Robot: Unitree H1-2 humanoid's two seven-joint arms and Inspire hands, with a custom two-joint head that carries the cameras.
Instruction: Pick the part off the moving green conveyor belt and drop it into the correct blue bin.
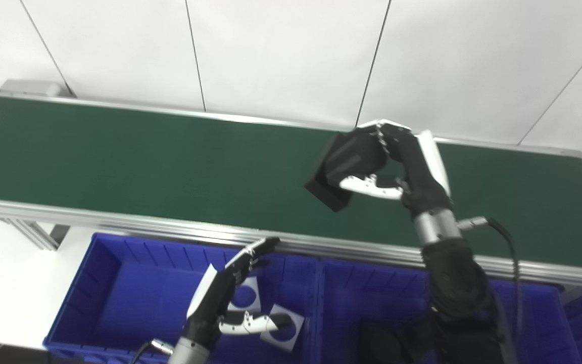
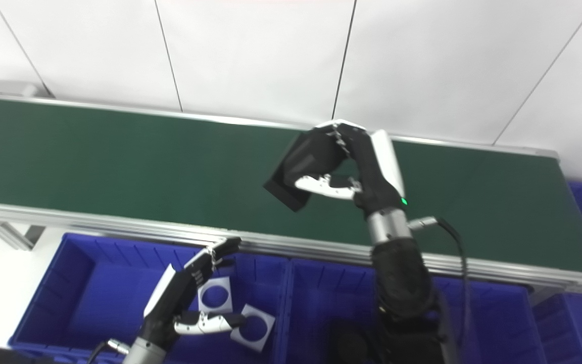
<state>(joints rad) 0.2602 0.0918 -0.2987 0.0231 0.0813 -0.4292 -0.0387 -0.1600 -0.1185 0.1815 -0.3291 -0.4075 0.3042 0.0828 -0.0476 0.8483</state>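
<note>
Lowest in the frame, the left robot hand (image 1: 220, 303) hangs over the left blue bin (image 1: 99, 298), released, its fingers (image 1: 250, 253) spread toward the conveyor's near rail and its thumb jutting right. Beneath it on the bin floor lie two white square plates (image 2: 215, 298), flat, each with a round hole; one sits square, the other is turned at an angle, and the thumb tip covers part of it. The bin is glossy moulded plastic with ribbed walls. To its right the middle blue bin (image 1: 372, 298) is largely hidden by the dark sleeve of the right arm, and something dark inside it cannot be made out.

Right of centre, the right robot hand (image 2: 346, 172) is grasping the black part (image 2: 301, 167), a matte, boxy block with flat faces and sharp corners, held tilted above the green conveyor belt (image 1: 144, 167), fingers over its top and the white thumb under its lower edge. Whether it still touches the belt cannot be told.

The right eye view shows a small green light on the back of that robot hand; the left eye view does not. The belt is a smooth dark green band framed by aluminium rails (image 1: 119, 222), with white wall panels behind it
</note>
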